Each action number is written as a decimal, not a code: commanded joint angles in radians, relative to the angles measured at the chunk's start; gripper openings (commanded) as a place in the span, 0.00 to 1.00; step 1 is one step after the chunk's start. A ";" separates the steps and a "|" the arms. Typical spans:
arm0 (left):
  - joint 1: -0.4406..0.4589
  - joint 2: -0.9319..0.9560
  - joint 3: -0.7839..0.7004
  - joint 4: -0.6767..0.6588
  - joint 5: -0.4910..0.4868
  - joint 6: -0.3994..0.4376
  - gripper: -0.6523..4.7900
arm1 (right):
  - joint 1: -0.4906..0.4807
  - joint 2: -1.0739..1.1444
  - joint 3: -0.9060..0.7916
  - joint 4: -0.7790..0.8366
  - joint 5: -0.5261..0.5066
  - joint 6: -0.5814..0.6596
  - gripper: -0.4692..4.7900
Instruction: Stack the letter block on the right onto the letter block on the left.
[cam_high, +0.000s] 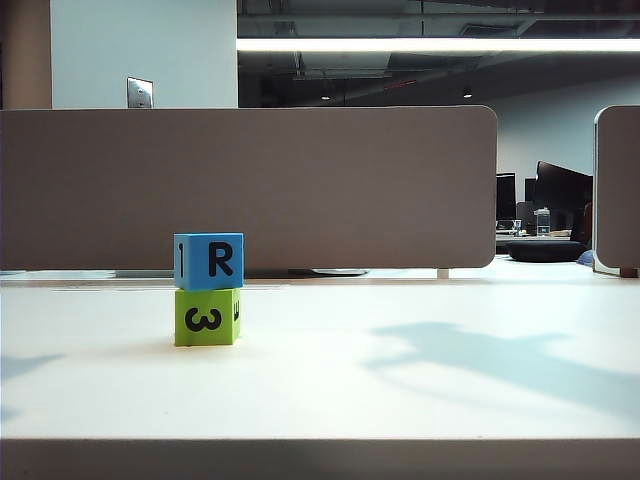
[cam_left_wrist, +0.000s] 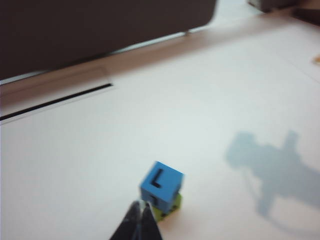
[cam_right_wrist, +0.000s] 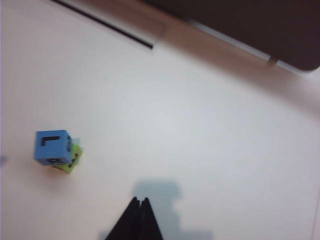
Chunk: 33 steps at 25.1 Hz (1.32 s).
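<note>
A blue letter block marked R rests on top of a green block at the left of the white table in the exterior view; neither gripper shows there. From the left wrist, the blue block shows an L on top, with the green block peeking out below. My left gripper hangs shut and empty high above the table. In the right wrist view the stack, blue block over green block, stands well away from my right gripper, which is shut with nothing in it.
A tall grey partition runs along the back of the table, with a second panel at the far right. A dark cable slot lies in the tabletop near the partition. Arm shadows fall on the right half of the table.
</note>
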 joint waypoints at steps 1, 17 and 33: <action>-0.049 -0.018 0.004 -0.056 -0.001 0.031 0.11 | 0.050 -0.161 -0.084 0.069 0.009 -0.018 0.07; -0.086 -0.550 -0.431 -0.045 0.003 -0.022 0.11 | 0.167 -1.091 -1.260 0.489 0.186 0.071 0.08; -0.086 -0.747 -0.949 0.456 -0.031 -0.098 0.11 | 0.168 -1.436 -1.915 0.916 0.182 -0.002 0.08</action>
